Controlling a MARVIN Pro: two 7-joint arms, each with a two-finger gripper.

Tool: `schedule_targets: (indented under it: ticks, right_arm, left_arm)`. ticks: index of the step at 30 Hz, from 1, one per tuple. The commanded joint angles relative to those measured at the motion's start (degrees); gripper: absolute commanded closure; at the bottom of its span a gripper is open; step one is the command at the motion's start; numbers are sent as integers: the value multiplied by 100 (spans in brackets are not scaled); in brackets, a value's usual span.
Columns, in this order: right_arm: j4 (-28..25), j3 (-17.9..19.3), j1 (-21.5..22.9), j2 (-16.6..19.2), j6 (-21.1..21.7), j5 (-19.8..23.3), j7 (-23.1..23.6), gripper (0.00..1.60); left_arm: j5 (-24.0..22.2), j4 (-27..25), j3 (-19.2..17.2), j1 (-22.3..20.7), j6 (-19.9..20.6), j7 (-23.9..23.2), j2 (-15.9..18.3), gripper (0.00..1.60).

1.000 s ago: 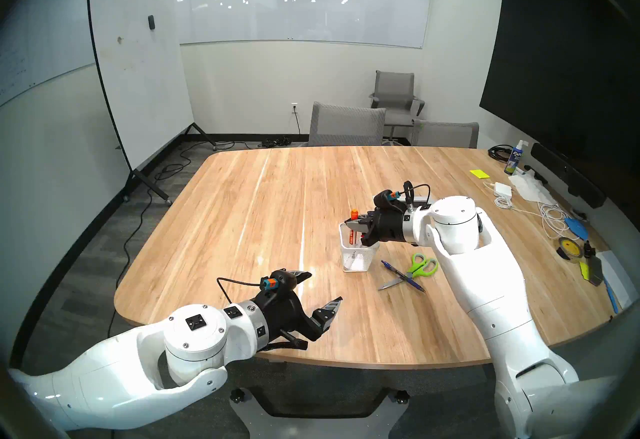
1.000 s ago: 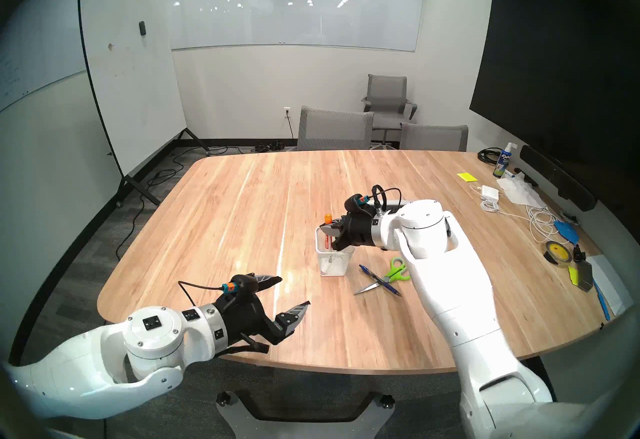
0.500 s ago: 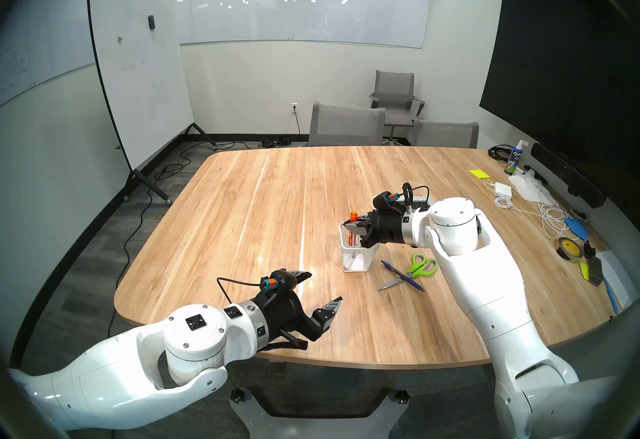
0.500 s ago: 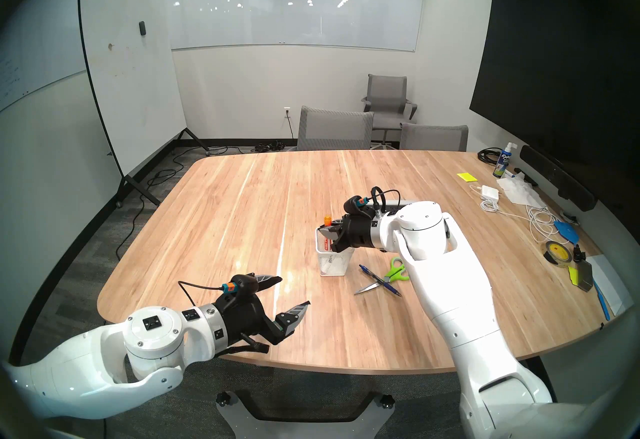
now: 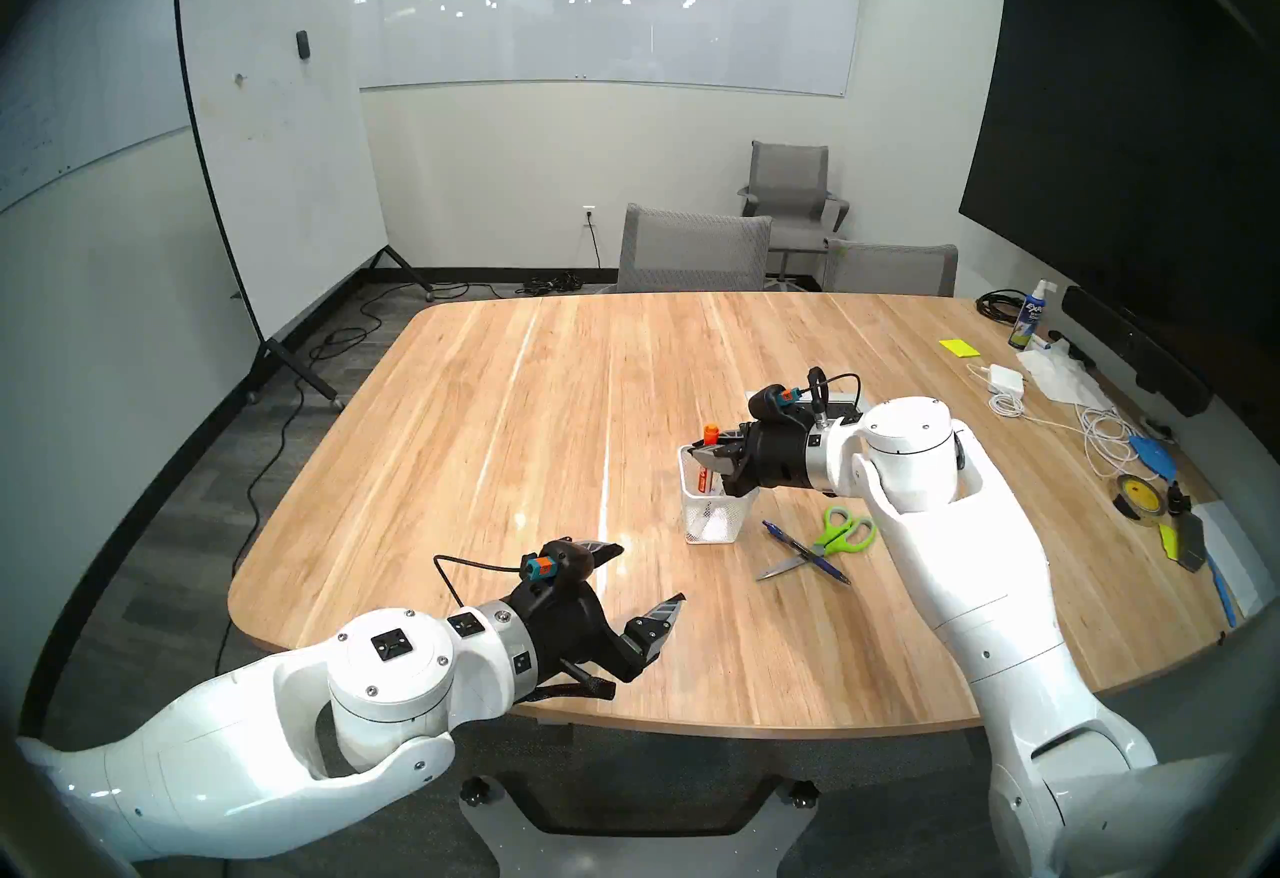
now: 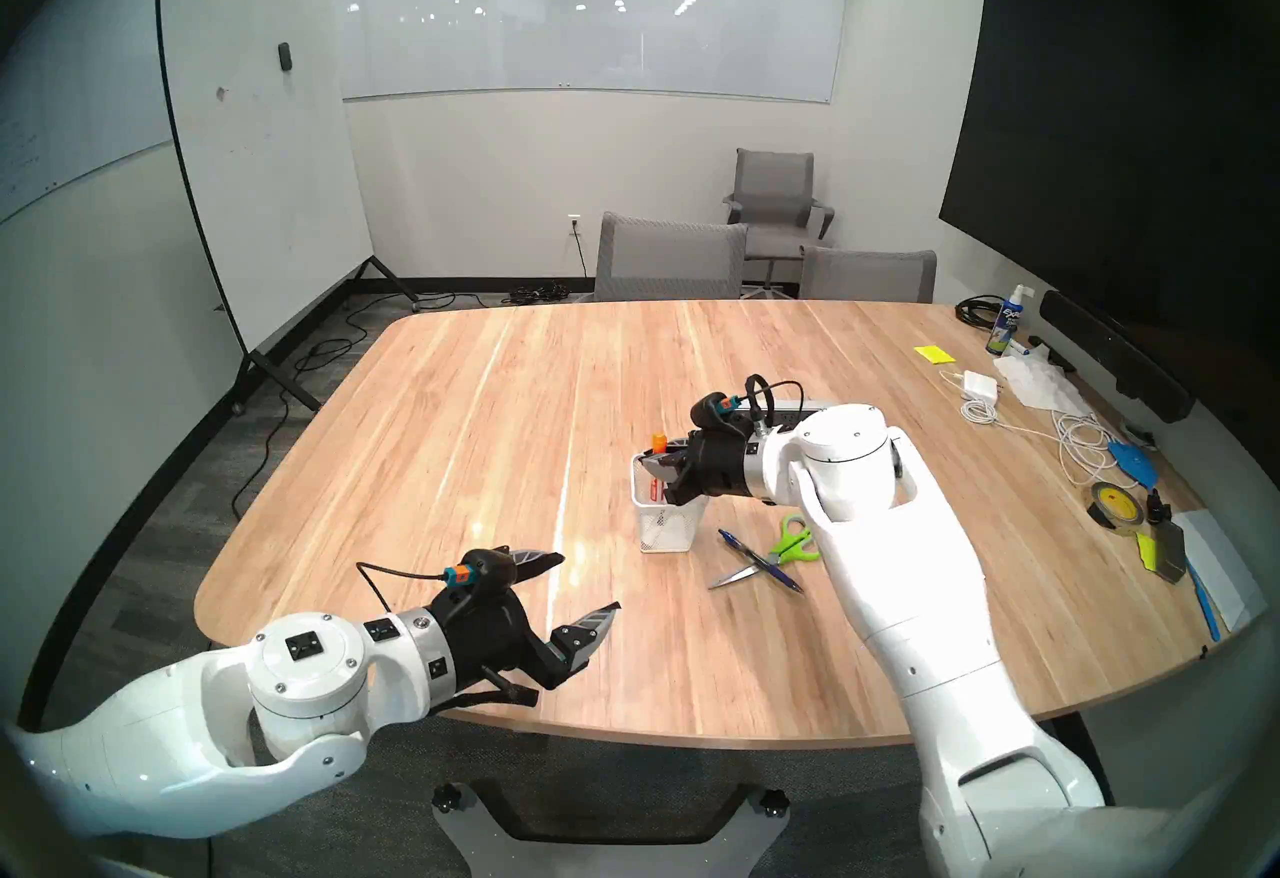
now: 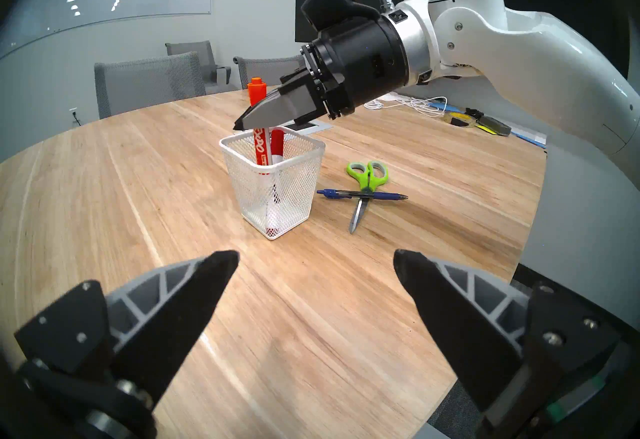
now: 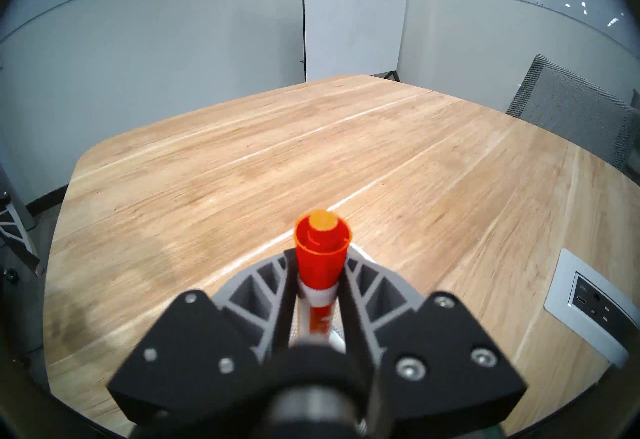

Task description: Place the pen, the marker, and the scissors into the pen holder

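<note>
Right wrist view: right pincer (image 8: 320,289) fingers flank the upright red-capped white marker (image 8: 320,254); whether they clamp or have just let go, I cannot tell.
Marker place: standing in white wire-mesh pen holder (image 7: 277,185) directly below the fingertips.
Next targets: thin blue pen (image 7: 360,194) crossing lime-green-handled scissors (image 7: 365,185), below-behind the pincer, nearer the right arm.
Left pincer (image 7: 317,263): wide open, empty.
Left wrist only: holder's contents.

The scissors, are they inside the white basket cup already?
No, the scissors lie on the table beside the pen holder, crossed under the pen.
</note>
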Motion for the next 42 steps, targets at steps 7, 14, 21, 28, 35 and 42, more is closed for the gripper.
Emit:
schedule_targets:
  ticks: [7,14,21,28,35,42]
  right_arm:
    - [-112,77,63,30,-44,13,91,0]
    - [-133,105,53,27,-47,1,110,0]
    - [-227,192,29,74,-10,11,158,0]
    - [-690,450,-203,341,31,91,377,0]
    - [-786,661,-277,600,-4,100,578,0]
    - [-1043,963,-503,933,-93,87,782,0]
  left_arm:
    - [6,-86,-13,-8,-51,-13,-10,0]
    - [6,-86,-12,-8,-51,-13,-10,0]
    - [6,-86,-12,-9,-51,-12,-10,0]
    - [5,-85,-11,-11,-47,-12,-11,0]
    - [5,-84,-10,-12,-47,-11,-11,0]
    - [4,-84,-9,-13,-45,-11,-11,0]
